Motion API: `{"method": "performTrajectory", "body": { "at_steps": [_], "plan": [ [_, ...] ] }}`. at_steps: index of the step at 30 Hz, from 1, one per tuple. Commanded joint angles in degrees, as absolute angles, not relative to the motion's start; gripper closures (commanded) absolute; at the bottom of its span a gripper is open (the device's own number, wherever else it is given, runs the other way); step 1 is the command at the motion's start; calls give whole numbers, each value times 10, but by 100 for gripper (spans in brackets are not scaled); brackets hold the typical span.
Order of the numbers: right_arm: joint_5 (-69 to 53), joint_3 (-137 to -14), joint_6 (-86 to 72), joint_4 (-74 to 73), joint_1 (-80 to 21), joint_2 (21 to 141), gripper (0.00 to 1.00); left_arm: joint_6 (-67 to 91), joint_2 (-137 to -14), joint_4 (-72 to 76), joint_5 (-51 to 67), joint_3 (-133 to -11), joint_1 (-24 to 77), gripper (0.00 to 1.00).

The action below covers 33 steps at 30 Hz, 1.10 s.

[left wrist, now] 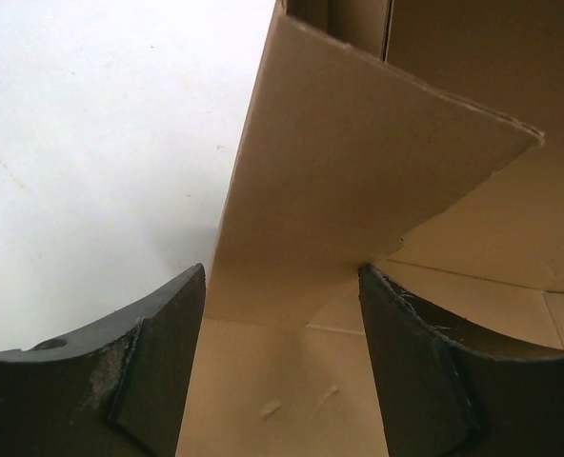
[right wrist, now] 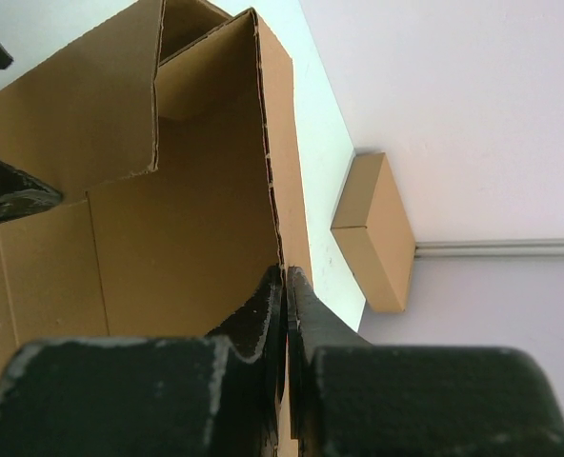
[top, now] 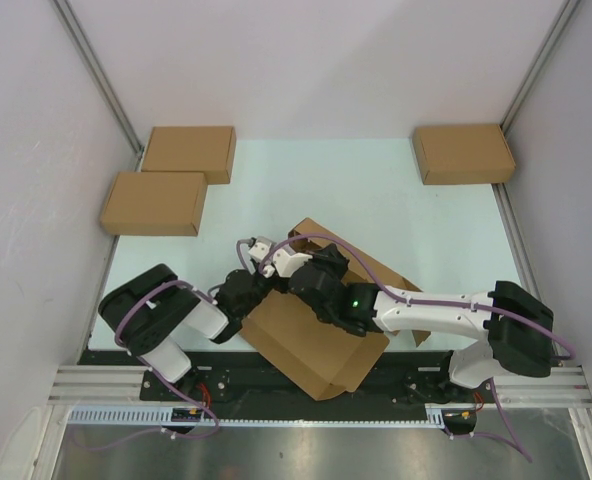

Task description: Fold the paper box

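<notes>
- Counter (top: 376, 200): a pale mint surface with white walls on the left, far and right sides and a metal rail along the near edge.
- paper box (top: 306, 345): brown corrugated cardboard, partly folded, lying askew at the middle of the near edge. Its near corner overhangs the rail. Some walls stand upright and a loose flap (left wrist: 358, 162) leans over the floor panel.
- right arm (top: 436, 312): white and black, reaching from the near right corner leftwards across the box.
- left arm (top: 166, 315): based at the near left corner and bent towards the box's left side.
- Three compact cardboard boxes: two overlap at the far left corner (top: 188, 153) (top: 154, 203), and one sits at the far right corner (top: 463, 153). All are well apart from the paper box.
- right gripper (right wrist: 284, 276): its jaws are clenched on the top edge of an upright wall (right wrist: 272, 171) of the paper box, the cardboard pinched between the black fingertips.
- left gripper (left wrist: 282, 276): its jaws are spread wide, with the base of the leaning flap between the two dark fingers (left wrist: 163, 352). I cannot tell whether either finger touches the cardboard.
</notes>
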State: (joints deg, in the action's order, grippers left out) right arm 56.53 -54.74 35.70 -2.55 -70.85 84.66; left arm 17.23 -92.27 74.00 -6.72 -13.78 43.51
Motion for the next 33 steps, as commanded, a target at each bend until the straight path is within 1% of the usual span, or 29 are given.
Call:
{"method": "performTrajectory", "body": {
  "at_steps": [1,4,6,7,8,10,11,14,23,25,29,33],
  "plan": [
    [479,-542,308,-83,-714,862,100,149,-926,989,-33,-167,420,30],
    [475,-541,308,-79,-713,860,100,149,-924,989,-22,-170,410,32],
    [476,-541,311,-75,-714,860,100,151,-924,989,-14,-174,399,35],
    [477,-541,311,-75,-714,860,100,152,-925,989,-8,-177,397,36],
    [480,-541,311,-73,-715,860,99,152,-925,989,-4,-181,395,41],
    [483,-542,311,-68,-714,858,96,157,-925,989,15,-183,389,45],
    [484,-541,311,-68,-714,856,91,159,-925,989,20,-184,388,48],
    [483,-548,305,-72,-714,853,84,160,-924,989,26,-183,387,51],
    [490,-572,304,-69,-710,843,70,164,-923,989,15,-177,387,50],
    [490,-576,305,-68,-707,838,69,164,-921,989,12,-176,386,50],
    [483,-583,307,-69,-701,831,72,168,-922,989,10,-176,386,49],
    [488,-586,306,-73,-698,830,73,168,-925,989,7,-179,385,49]
  ]
}}
